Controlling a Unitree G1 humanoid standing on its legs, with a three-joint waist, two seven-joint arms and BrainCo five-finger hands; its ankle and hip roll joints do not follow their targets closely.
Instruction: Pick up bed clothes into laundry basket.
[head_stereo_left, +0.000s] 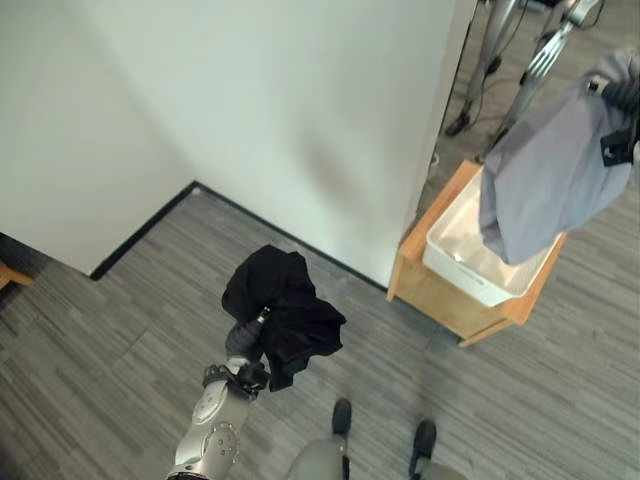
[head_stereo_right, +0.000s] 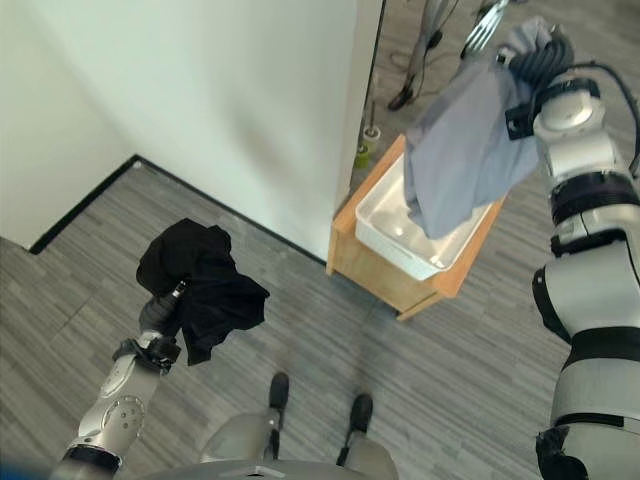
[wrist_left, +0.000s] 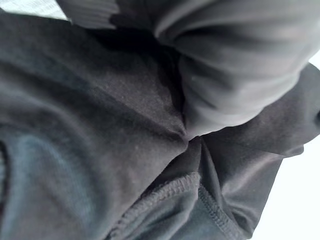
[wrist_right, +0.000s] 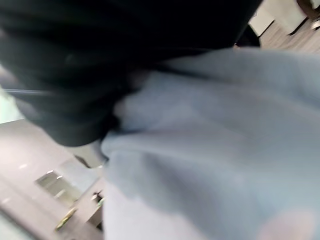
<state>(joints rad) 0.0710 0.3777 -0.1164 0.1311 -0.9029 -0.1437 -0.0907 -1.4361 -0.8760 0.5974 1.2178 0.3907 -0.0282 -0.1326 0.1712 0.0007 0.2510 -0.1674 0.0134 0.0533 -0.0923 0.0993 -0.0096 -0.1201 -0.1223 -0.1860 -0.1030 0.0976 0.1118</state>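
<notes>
My left hand (head_stereo_left: 243, 345) is raised over the floor, shut on a bunched black garment (head_stereo_left: 285, 310) that hangs around and past its fingers. The same black cloth (wrist_left: 100, 140) shows close up in the left wrist view. At the right, my right hand (head_stereo_right: 540, 62) is shut on a grey garment (head_stereo_right: 460, 150) and holds it up. That garment's lower end hangs into a white laundry basket (head_stereo_right: 385, 230). The basket sits on a low wooden stand (head_stereo_right: 370, 270) beside the wall corner. The right wrist view shows the grey cloth (wrist_right: 215, 150) up close.
A white wall (head_stereo_left: 250, 100) with a dark skirting line runs behind my left hand and ends at a corner next to the stand. Tripod legs (head_stereo_left: 490, 60) stand on the floor beyond the corner. Grey plank floor (head_stereo_left: 100, 340) lies open around my left hand.
</notes>
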